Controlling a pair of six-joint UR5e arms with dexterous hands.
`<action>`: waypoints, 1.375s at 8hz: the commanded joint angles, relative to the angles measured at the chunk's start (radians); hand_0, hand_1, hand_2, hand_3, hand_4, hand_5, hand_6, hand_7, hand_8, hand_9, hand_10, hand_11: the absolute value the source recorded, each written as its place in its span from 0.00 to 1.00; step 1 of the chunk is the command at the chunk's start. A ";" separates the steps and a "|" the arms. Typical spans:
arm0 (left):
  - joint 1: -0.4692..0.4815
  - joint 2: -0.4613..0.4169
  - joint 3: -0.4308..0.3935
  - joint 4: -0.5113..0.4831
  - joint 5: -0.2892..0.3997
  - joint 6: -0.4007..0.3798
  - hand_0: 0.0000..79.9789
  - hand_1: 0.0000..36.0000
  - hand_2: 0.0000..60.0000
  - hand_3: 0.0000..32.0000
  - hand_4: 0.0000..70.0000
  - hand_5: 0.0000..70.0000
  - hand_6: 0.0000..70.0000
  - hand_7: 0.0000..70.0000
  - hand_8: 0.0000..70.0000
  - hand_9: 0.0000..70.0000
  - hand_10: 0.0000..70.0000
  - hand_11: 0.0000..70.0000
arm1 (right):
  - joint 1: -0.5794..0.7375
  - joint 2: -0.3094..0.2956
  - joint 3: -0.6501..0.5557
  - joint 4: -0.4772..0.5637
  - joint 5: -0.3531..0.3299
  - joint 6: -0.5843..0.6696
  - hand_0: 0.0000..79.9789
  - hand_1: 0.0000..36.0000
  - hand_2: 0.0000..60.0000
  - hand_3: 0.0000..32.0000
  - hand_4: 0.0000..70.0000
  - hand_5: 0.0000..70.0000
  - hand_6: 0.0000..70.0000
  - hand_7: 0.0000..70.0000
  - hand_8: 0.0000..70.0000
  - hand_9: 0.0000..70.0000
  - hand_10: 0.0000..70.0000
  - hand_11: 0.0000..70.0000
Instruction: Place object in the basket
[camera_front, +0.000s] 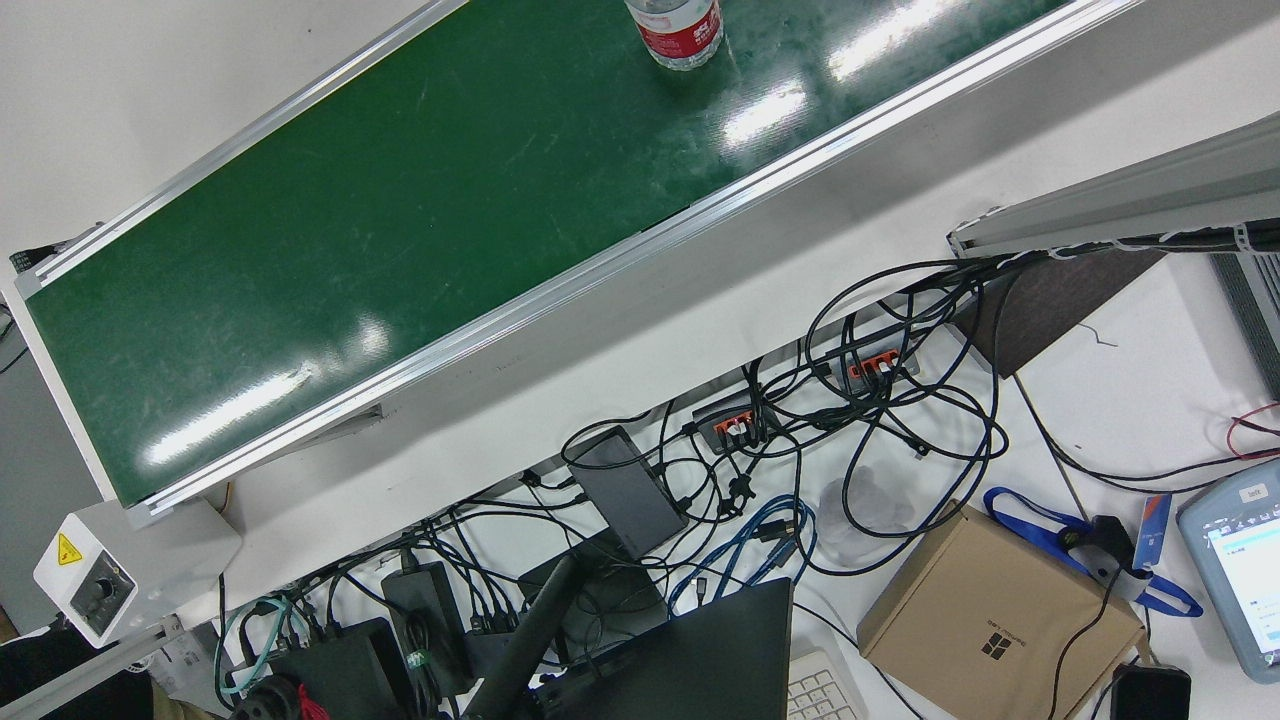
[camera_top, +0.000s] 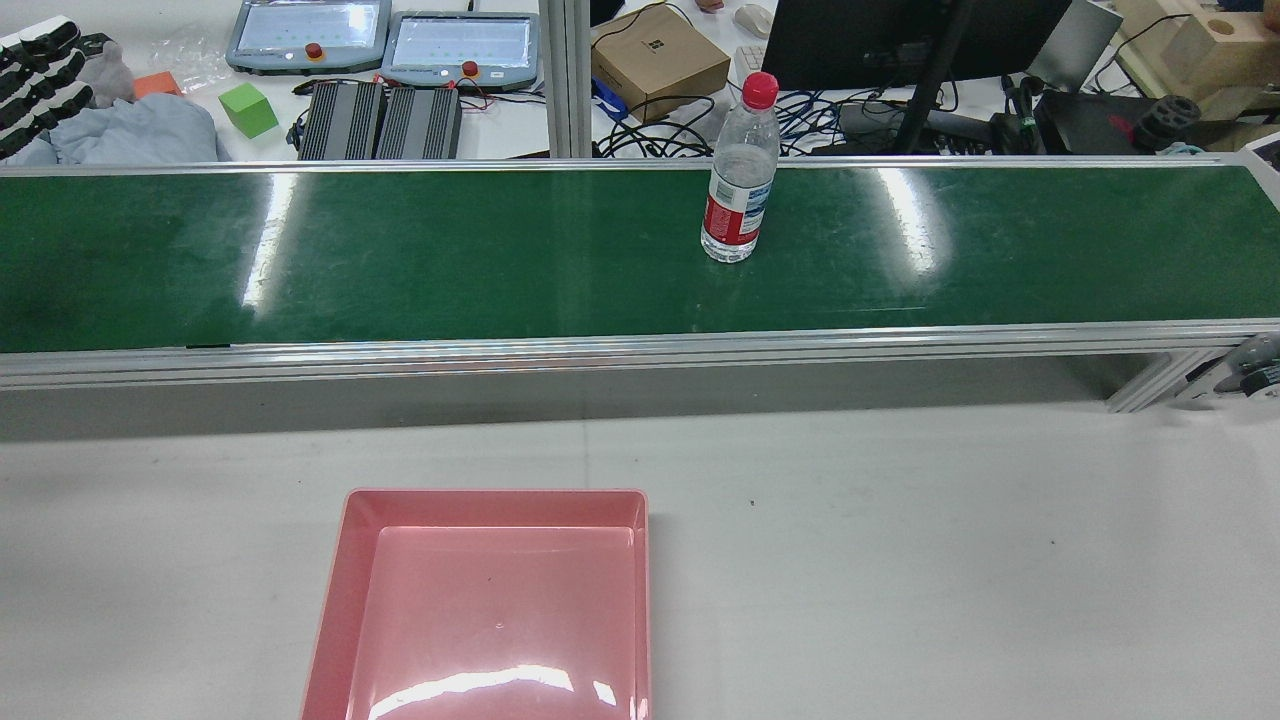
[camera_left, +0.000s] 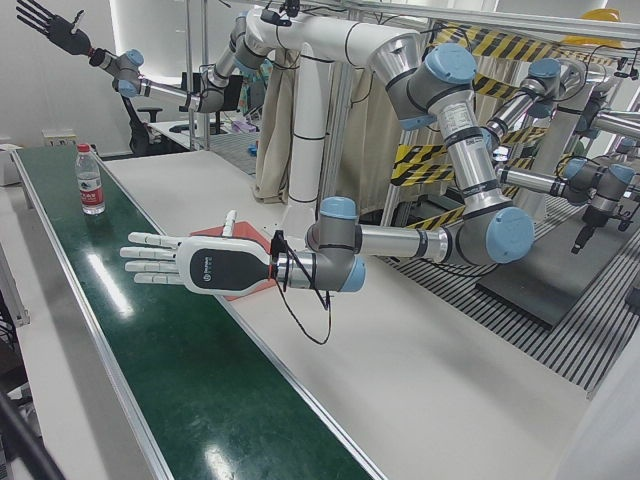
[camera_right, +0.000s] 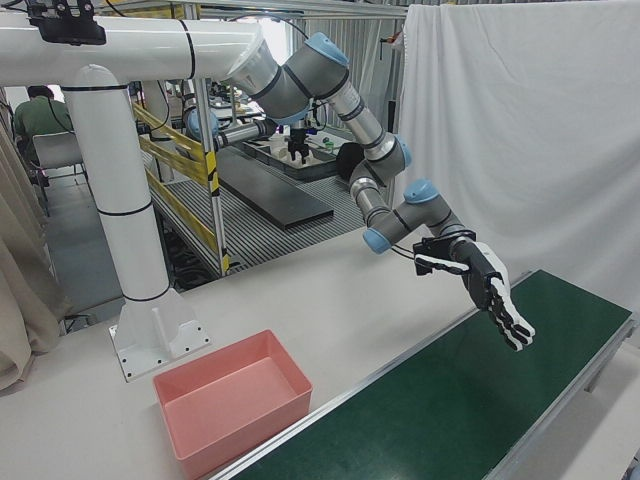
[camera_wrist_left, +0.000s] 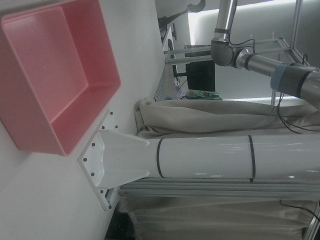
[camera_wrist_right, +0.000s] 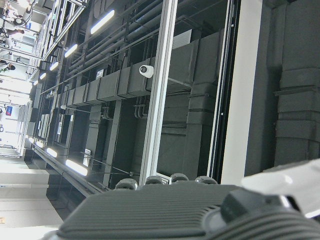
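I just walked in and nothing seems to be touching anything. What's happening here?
Nothing has been picked up yet. A water bottle stands upright on the green conveyor belt, and the pink basket on the white table holds nothing. The left hand hovers open over the belt's edge near the basket, well short of the bottle. The right hand is raised high, fingers spread, holding nothing.

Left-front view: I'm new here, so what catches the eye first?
The white left hand hovers flat and open over the green belt, beside the pink basket. Farther along the belt stands one red-capped water bottle, upright; the black right hand is raised high beyond it, fingers spread.
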 joint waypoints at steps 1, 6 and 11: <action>0.000 0.000 0.001 0.016 0.000 0.000 0.60 0.02 0.00 0.00 0.12 0.08 0.00 0.00 0.00 0.00 0.04 0.07 | 0.000 0.000 0.000 0.000 0.000 0.000 0.00 0.00 0.00 0.00 0.00 0.00 0.00 0.00 0.00 0.00 0.00 0.00; -0.002 0.000 -0.011 0.011 -0.019 -0.006 0.60 0.02 0.00 0.00 0.11 0.08 0.00 0.00 0.00 0.00 0.04 0.07 | 0.000 0.000 0.000 0.000 0.000 0.000 0.00 0.00 0.00 0.00 0.00 0.00 0.00 0.00 0.00 0.00 0.00 0.00; 0.001 -0.007 -0.014 0.016 -0.020 -0.005 0.60 0.02 0.00 0.00 0.12 0.09 0.00 0.00 0.00 0.00 0.04 0.07 | 0.000 0.000 0.000 0.000 0.000 0.000 0.00 0.00 0.00 0.00 0.00 0.00 0.00 0.00 0.00 0.00 0.00 0.00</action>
